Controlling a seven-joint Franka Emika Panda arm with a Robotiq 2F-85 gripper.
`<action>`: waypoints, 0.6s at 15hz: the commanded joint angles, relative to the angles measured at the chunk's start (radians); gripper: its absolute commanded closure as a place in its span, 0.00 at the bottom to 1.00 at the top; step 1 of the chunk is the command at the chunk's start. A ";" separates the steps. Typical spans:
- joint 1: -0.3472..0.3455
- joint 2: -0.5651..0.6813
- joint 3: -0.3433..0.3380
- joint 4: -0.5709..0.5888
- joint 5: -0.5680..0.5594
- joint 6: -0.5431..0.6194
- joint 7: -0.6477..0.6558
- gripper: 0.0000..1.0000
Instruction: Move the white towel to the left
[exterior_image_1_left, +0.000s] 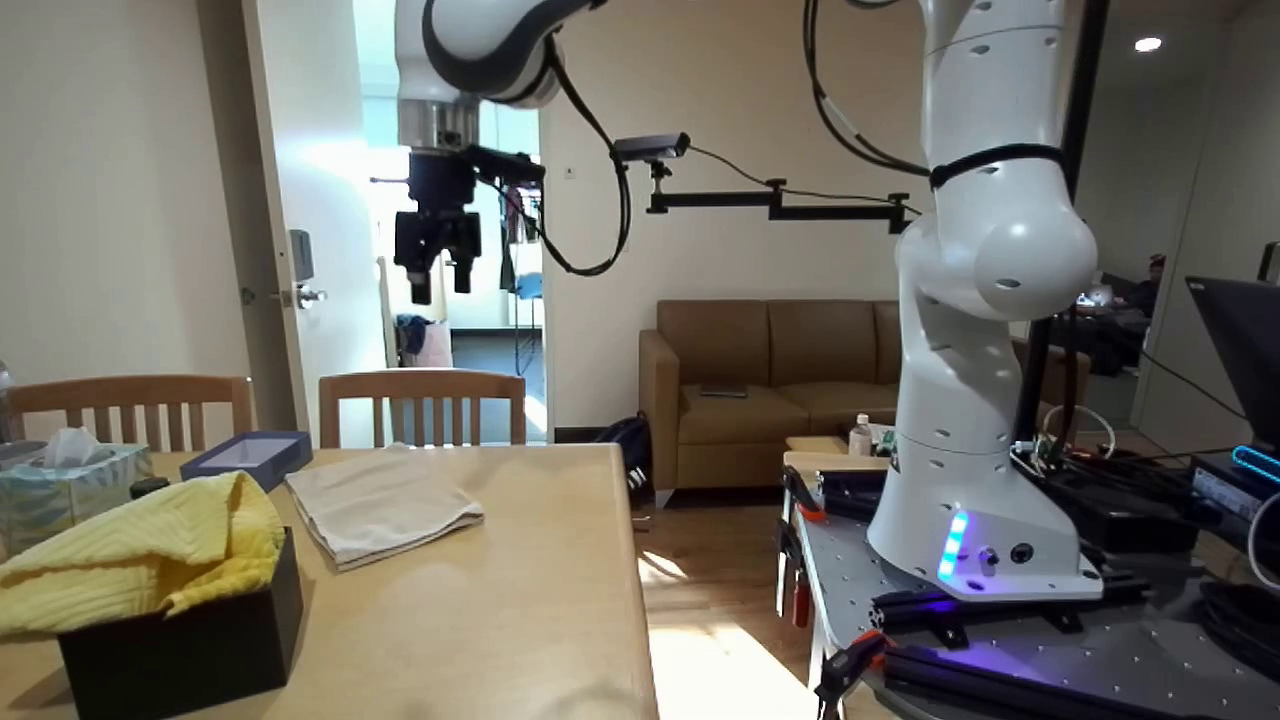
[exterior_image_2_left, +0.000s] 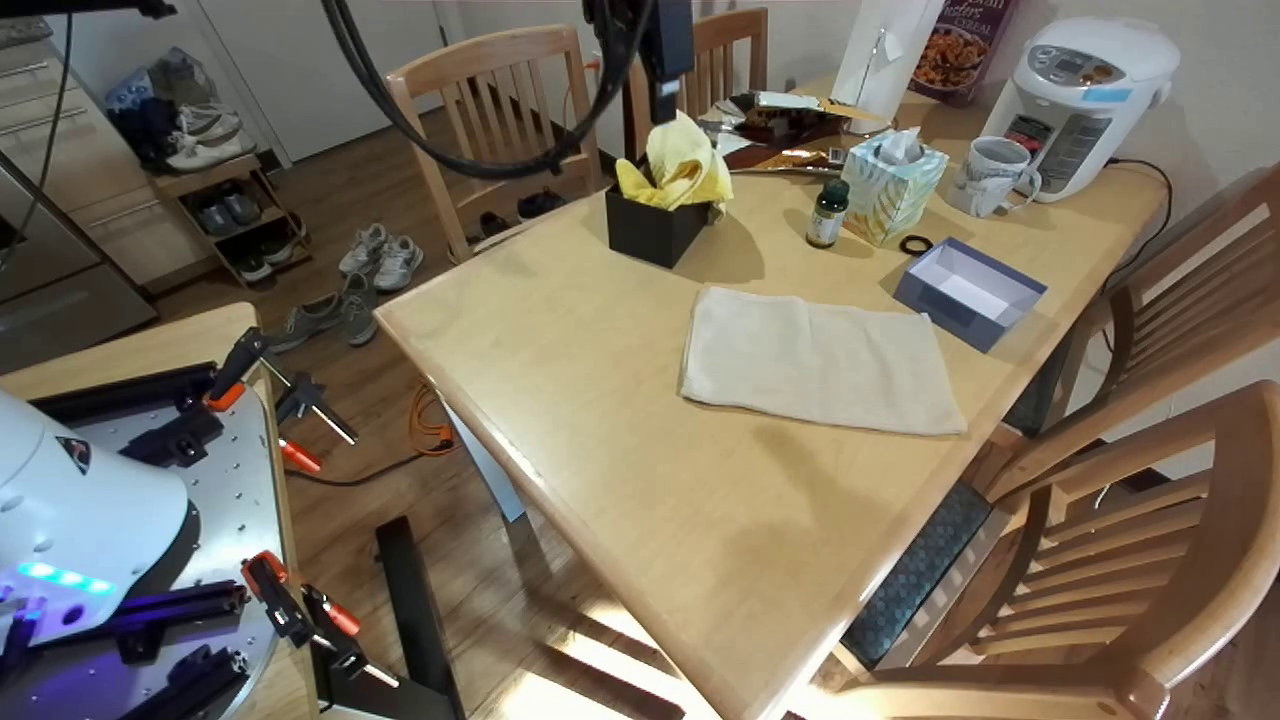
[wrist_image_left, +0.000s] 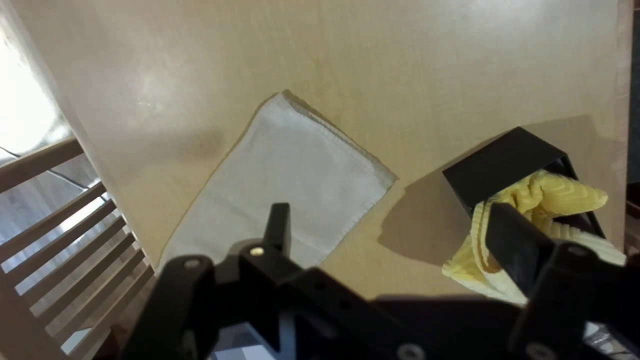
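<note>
The white towel (exterior_image_1_left: 380, 500) lies folded flat on the wooden table, and it also shows in another exterior view (exterior_image_2_left: 815, 360). In the wrist view the towel (wrist_image_left: 290, 165) is at centre left, its lower part hidden behind a gripper finger. My gripper (exterior_image_1_left: 441, 285) hangs well above the table, pointing down, apart from the towel. In the wrist view its two fingers (wrist_image_left: 392, 217) stand wide apart with nothing between them. One finger appears over the towel and the other over a yellow cloth. In an exterior view only part of the gripper shows at the top edge (exterior_image_2_left: 665, 95).
A black box (exterior_image_2_left: 650, 232) holding a yellow cloth (exterior_image_2_left: 690, 170) stands near the towel. A blue-grey open box (exterior_image_2_left: 960, 300), a tissue box (exterior_image_2_left: 885, 200), a bottle (exterior_image_2_left: 828, 213) and a mug (exterior_image_2_left: 990, 175) are also on the table. Wooden chairs (exterior_image_2_left: 1120, 560) stand along its edges.
</note>
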 joint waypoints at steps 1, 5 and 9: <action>-0.025 0.128 0.000 0.074 0.082 0.041 -0.038 0.00; -0.026 0.206 0.013 0.072 0.123 0.136 -0.042 0.00; -0.024 0.217 0.031 0.053 0.173 0.219 -0.010 0.00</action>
